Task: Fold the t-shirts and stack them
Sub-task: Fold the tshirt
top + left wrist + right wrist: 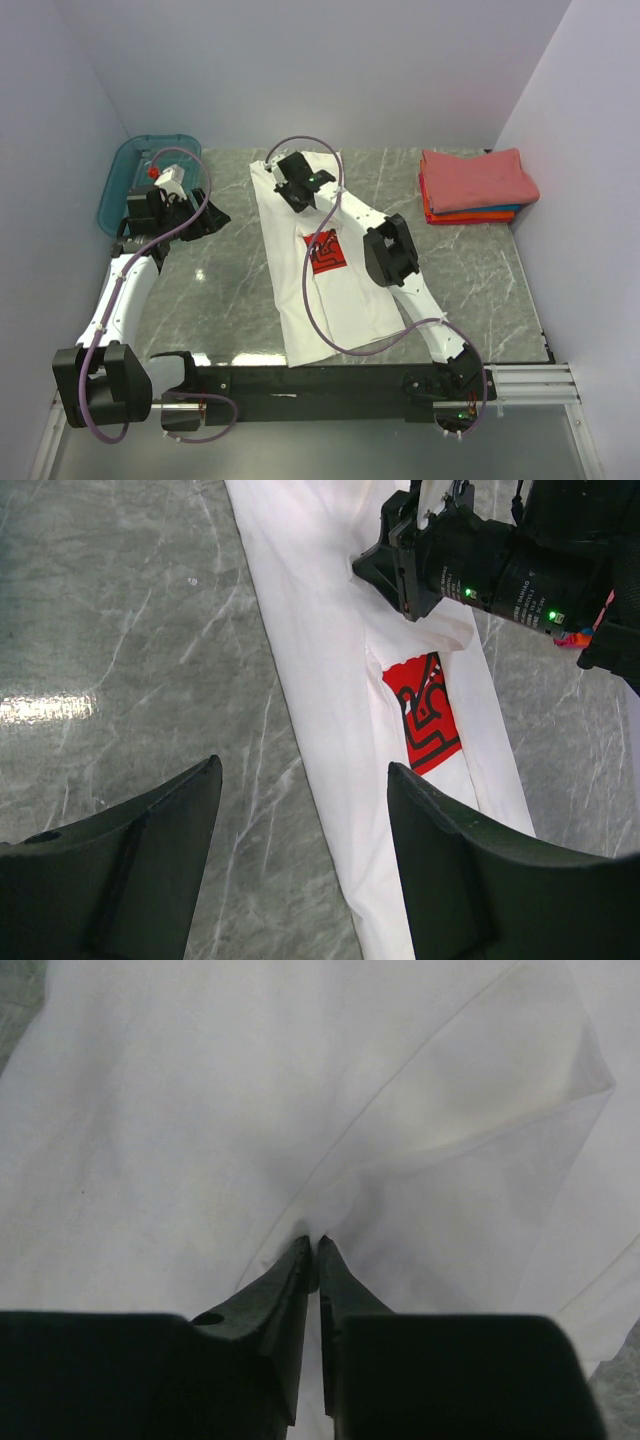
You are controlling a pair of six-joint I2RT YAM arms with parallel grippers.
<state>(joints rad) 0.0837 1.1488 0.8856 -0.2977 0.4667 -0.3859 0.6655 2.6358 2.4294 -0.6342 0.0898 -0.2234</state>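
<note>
Tabletop (220,290) of grey marble with a white tee (350,300) laid lengthwise down its middle — right arm on it, left arm off to the side.
The overhead view alone takes in the whole tee, narrow with its sides folded in and its red print (327,253) partly covered, the folded stack (478,185) of coral-red, orange and blue tees at the far right corner, and the teal bin (125,175) at the far left. The right arm stretches across the tee to its far end; only its wrist view shows the right gripper (314,1250) pressed together on a raised pleat of white cloth. The left arm is bent back near the bin — its wrist view shows the left gripper (305,770) spread wide above bare marble beside the tee's edge, holding nothing.
</note>
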